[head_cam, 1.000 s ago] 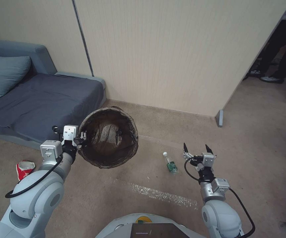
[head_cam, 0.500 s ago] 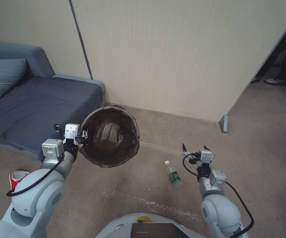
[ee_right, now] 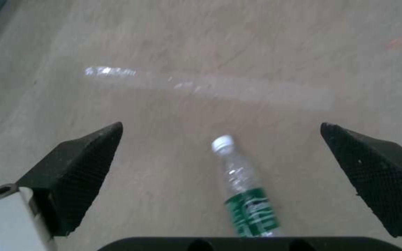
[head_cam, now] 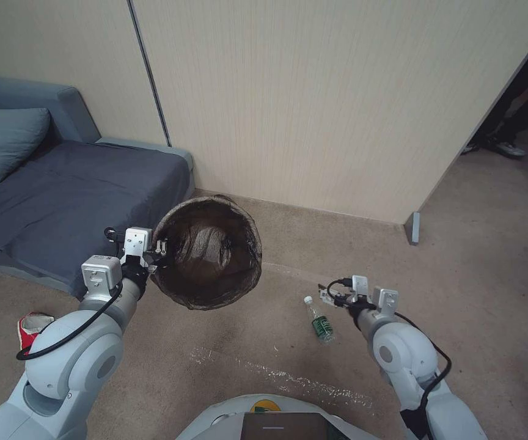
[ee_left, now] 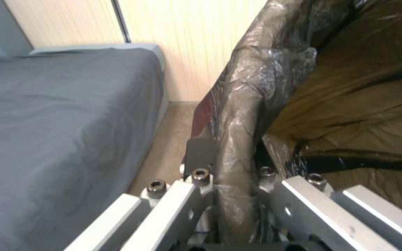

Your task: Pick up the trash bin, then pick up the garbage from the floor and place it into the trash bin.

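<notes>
The trash bin (head_cam: 209, 256), its rim wrapped in a dark brown bag, hangs tilted above the carpet with its mouth facing me. My left gripper (head_cam: 157, 249) is shut on the near-left rim (ee_left: 238, 132), one finger (ee_left: 201, 153) outside the bag and the other inside. A small clear bottle with a green label (head_cam: 320, 321) lies on the floor. My right gripper (head_cam: 331, 294) hovers just above and right of it, pointing left and slantwise down. In the right wrist view the right gripper (ee_right: 220, 126) is open, and the bottle (ee_right: 245, 195) lies between the two fingers (ee_right: 80, 164). A red wrapper (head_cam: 32, 324) lies by my left arm.
A grey-blue sofa (head_cam: 62, 195) with a cushion stands at the left against the beige wall (head_cam: 313, 104). The partition ends at a grey foot (head_cam: 412, 227), where a person's legs stand beyond. A shiny tape strip (head_cam: 276, 366) crosses the carpet near my base (head_cam: 270, 421).
My right arm has swung down and turned its gripper toward the bottle. The camera shifted a little at first. The bin stays in my left gripper.
</notes>
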You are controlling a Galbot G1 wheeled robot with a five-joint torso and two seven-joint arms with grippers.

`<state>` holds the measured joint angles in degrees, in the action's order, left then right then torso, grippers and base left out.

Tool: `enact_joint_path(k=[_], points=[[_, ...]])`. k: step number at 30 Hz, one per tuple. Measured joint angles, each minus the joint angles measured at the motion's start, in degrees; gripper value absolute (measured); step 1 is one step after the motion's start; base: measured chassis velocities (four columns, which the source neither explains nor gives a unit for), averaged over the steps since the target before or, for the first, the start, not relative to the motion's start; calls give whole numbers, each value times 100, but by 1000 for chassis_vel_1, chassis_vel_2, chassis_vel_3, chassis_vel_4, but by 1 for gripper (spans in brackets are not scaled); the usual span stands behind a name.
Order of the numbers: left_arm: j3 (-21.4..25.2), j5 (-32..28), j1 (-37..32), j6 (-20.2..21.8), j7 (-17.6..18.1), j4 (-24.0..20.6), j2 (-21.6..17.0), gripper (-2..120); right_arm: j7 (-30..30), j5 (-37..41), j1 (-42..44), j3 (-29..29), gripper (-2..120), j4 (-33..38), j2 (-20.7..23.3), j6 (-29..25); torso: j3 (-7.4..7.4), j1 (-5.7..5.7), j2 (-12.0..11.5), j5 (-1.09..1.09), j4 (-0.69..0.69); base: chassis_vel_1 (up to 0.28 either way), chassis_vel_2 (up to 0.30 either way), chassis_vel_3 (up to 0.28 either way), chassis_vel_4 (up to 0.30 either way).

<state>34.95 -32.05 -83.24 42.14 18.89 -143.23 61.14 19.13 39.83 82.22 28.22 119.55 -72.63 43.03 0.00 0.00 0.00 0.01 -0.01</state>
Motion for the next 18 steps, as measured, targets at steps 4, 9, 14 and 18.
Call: enact_joint_path(k=[4,9,14,18], points=[[12,4,-23,0,2,0,-11,0,29,240,-231,-265,100,-406,71,-10,0,0,0,0,0,0,0,0,0],[47,4,-45,0,17,0,-38,0,26,255,-569,-642,100,-1058,92,-41,0,0,0,0,1,0,0,0,0],[52,19,-56,0,17,0,-28,0,3,98,-749,-811,100,-1444,64,-52,0,0,0,-1,1,0,0,0,0],[62,32,-54,0,10,0,-14,0,7,-187,-921,-877,100,-1876,49,-66,0,0,0,-1,0,0,0,0,0]])
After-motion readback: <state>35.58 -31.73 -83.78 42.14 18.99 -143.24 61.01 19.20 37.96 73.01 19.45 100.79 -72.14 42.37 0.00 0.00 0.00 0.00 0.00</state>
